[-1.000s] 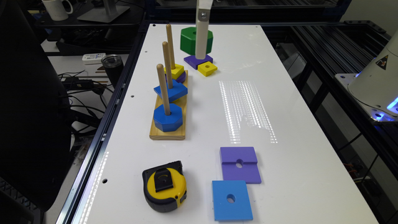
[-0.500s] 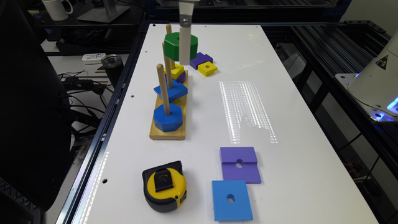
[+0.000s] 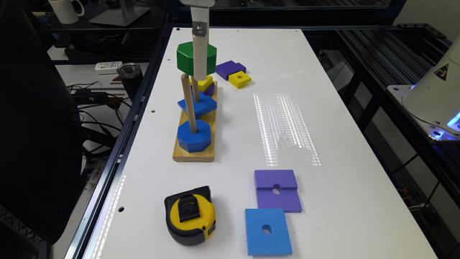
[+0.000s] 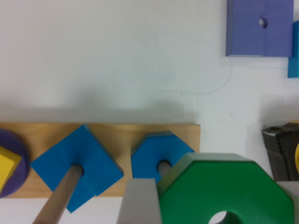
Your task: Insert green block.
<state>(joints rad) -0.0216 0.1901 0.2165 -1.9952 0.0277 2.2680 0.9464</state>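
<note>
Bench (image 3: 323, 118): white; carries one wooden peg base (image 3: 194, 153) near its long edge beside the black chair.
Pegs (image 3: 188, 104): three upright; axis vertical.
Loose squares: two purple, one blue, one yellow.
Green block (image 3: 187, 57): one, aloft above the pegs; in the wrist view its hole sits just off the blue octagon (image 3: 194, 136) peg.
Claw (image 3: 199, 73): clenched on it.

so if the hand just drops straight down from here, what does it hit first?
Probably a peg top. The hand holds the green block above the pegs on the wooden base; the wrist view suggests its hole isn't centred over one. Depth is unclear.
</note>
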